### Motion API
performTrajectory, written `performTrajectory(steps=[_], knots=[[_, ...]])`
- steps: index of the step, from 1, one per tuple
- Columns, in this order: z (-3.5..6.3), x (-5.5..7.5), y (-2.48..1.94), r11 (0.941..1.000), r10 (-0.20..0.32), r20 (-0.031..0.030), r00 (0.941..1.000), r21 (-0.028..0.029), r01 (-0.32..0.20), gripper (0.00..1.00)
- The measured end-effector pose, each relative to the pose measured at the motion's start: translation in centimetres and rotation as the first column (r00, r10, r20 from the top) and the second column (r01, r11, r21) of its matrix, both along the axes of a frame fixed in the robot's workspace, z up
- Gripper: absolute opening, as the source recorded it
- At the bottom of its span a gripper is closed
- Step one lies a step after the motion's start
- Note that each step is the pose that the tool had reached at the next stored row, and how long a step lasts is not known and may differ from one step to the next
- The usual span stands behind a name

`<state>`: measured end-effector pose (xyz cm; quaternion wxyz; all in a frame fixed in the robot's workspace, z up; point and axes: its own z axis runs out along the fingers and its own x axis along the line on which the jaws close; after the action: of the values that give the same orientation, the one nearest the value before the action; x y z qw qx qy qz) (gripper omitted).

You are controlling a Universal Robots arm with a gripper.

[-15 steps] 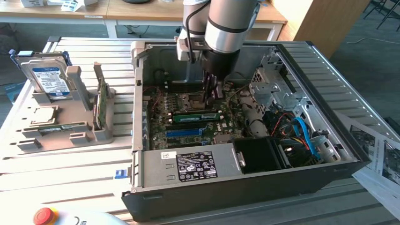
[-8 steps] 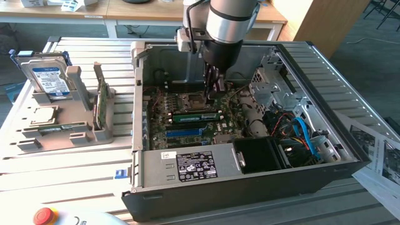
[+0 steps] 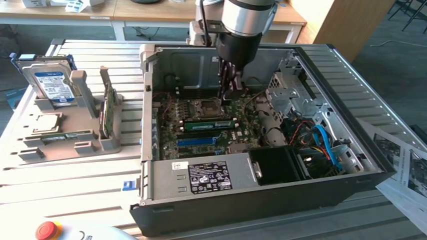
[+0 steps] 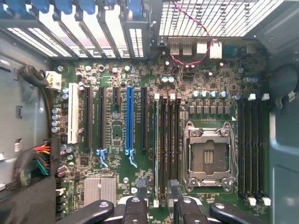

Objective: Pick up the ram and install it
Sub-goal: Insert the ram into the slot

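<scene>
ram (image 3: 209, 124): long narrow green stick, whitish label strip on face. Sits inside open PC case, standing on long edge in motherboard slot. Lies between CPU socket and long blue slot, just beside socket. Runs across exterior view, end toward that view's right slightly higher. Looks level in slot; end latches too small to tell.
</scene>
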<state>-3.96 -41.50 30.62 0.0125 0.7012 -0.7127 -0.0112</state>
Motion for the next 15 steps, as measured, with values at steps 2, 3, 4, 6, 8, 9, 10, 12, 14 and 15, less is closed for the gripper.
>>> performTrajectory(steps=[2,3,4,6,8,9,10,12,14,15], knots=[[0.36,0.0,0.00,1.0000,0.000,0.0000,1.0000,-0.0009,0.000,0.31],[0.54,0.0,0.00,1.0000,0.000,-0.0001,1.0000,-0.0014,0.000,0.31],[0.72,0.0,0.00,1.0000,0.000,-0.0002,1.0000,-0.0018,0.000,0.31],[1.08,0.0,0.00,1.0000,0.000,-0.0004,1.0000,-0.0026,0.000,0.31],[1.43,0.0,0.00,1.0000,0.000,-0.0004,1.0000,-0.0035,0.000,0.31],[1.59,0.0,0.00,1.0000,0.000,-0.0004,1.0000,-0.0039,0.000,0.31],[1.75,0.0,0.00,1.0000,0.000,-0.0004,1.0000,-0.0045,0.000,0.31],[2.06,0.0,0.00,1.0000,0.000,-0.0005,1.0000,-0.0057,0.000,0.31],[2.36,0.0,0.00,1.0000,0.000,-0.0006,1.0000,-0.0068,0.000,0.31],[2.50,0.0,0.00,1.0000,0.000,-0.0006,1.0000,-0.0073,0.000,0.31]])
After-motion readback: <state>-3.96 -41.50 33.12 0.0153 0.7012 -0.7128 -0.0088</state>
